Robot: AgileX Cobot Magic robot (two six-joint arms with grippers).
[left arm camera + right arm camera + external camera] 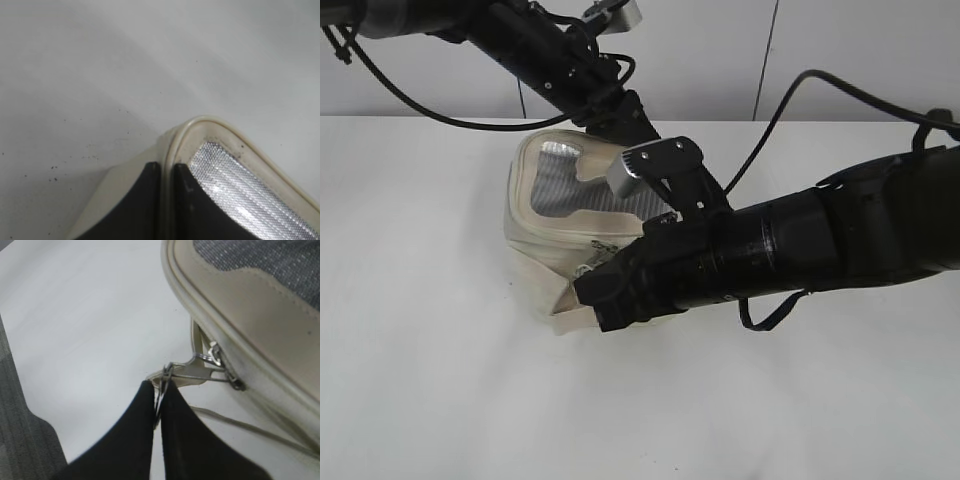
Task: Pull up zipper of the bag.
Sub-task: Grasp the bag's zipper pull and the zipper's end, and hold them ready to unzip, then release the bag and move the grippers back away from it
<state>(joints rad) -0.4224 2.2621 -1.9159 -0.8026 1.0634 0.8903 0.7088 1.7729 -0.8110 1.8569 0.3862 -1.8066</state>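
The cream-white bag (535, 235) stands on the white table, its grey mesh top (555, 185) tilted toward the camera. My left gripper (166, 167) is shut on the lid's rim (200, 131) at the bag's far corner. My right gripper (159, 390) is shut on the round key-ring loop (166, 374) of the zipper pull (216, 356), at the bag's front side. The cream zip track (235, 382) runs under the lid's edge. In the exterior view the right gripper (588, 288) sits low against the bag's front right and hides the pull.
The white table (440, 400) spreads all round the bag. A pale wall rises behind it. A black cable loops by the right arm. Both black arms cross above the bag's right half.
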